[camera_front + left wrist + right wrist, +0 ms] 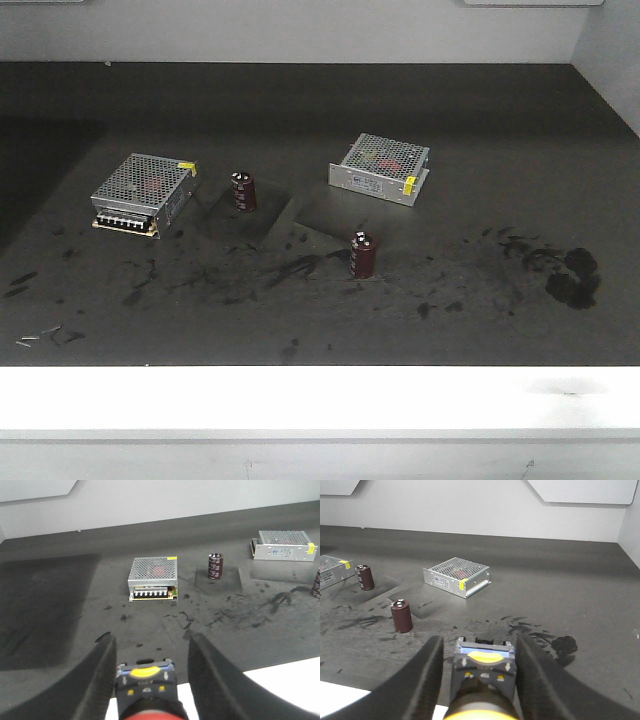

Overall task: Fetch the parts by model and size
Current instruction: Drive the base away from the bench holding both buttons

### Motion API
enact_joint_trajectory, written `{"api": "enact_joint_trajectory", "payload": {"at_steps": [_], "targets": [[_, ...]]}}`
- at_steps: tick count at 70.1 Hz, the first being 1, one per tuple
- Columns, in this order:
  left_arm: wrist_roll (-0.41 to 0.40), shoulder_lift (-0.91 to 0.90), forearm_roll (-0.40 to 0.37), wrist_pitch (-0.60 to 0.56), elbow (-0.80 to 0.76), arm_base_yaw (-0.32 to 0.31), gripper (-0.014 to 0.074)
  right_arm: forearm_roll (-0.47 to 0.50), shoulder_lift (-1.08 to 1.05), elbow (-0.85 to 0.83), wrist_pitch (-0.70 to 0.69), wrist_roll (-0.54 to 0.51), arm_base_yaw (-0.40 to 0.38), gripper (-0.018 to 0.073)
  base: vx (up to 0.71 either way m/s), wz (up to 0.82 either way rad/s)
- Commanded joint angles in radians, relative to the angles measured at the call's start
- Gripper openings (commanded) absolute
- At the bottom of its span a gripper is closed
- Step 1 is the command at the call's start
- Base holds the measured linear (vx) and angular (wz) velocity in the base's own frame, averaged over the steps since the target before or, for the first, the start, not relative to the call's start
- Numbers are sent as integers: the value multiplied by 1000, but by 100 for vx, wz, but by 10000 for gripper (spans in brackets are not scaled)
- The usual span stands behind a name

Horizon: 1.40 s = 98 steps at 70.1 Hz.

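Since each hand grips a switch, we judge the picking done. Our left hand (151, 647) is clamped on the red-capped switch (145, 680), above the near edge of the worktop (480, 120). Our right hand (481, 642) clamps the yellow-capped switch (482, 667). No switch lies on the worktop, just the left box (142, 192) at ten o'clock, the right box (381, 167) at one, and capacitors (363, 254). Delivery is left.

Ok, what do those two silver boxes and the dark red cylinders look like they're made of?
The silver boxes: bare sheet metal, likely aluminium or steel, dull-bright, with punched mesh lids. The dark red cylinders: probably metal cans in glossy plastic sleeves, since the tops glint silver and the sides shine smoothly.
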Motion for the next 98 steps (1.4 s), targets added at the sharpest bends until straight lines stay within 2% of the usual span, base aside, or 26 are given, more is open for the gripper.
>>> {"api": "enact_joint_trajectory", "payload": {"at_steps": [1, 71, 98], "targets": [[-3, 11, 11, -70, -25, -1, -6, -11, 9, -27, -85, -11, -1, -5, 0, 0], [-3, 11, 11, -70, -25, -1, -6, -11, 9, -27, -85, -11, -1, -5, 0, 0], [-3, 11, 11, -70, -25, -1, -6, -11, 9, -27, -85, -11, -1, -5, -7, 22]]}}
